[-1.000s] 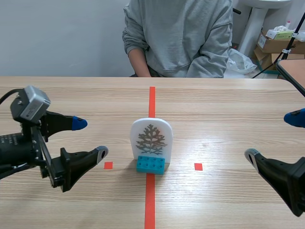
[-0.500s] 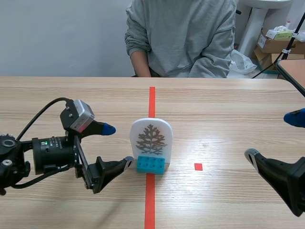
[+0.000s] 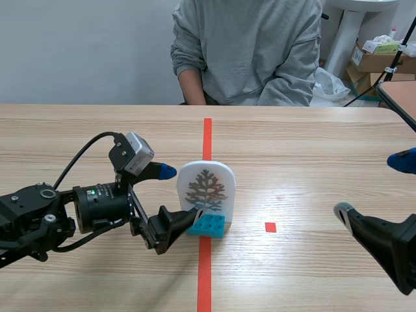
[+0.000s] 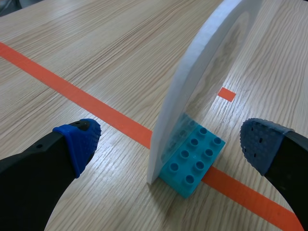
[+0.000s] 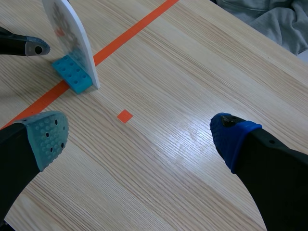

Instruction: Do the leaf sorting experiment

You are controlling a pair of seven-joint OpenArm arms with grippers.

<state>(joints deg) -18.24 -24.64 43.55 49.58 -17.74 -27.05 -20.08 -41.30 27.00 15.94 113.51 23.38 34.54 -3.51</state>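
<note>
A white arched card (image 3: pixel 207 188) printed with a leaf stands upright in a teal brick (image 3: pixel 208 225) on the orange centre line. My left gripper (image 3: pixel 179 194) is open at the card's left edge, one finger behind it and one in front. In the left wrist view the card (image 4: pixel 207 72) and brick (image 4: pixel 192 159) stand edge-on between the fingers of the open left gripper (image 4: pixel 169 144), touching neither. My right gripper (image 3: pixel 374 186) is open and holds nothing at the table's right. The right wrist view has the card (image 5: pixel 72 38) far ahead of the right gripper (image 5: pixel 139 137).
A person in a grey sweatshirt (image 3: pixel 247 52) sits across the table, hands hidden. Cardboard boxes (image 3: pixel 374 55) and another table's edge (image 3: pixel 400 97) lie beyond the far right corner. Small orange squares (image 3: pixel 270 227) mark the wood.
My left arm has moved right across the table, bringing its open fingers to either side of the card's left edge. The right arm and the card have stayed put.
</note>
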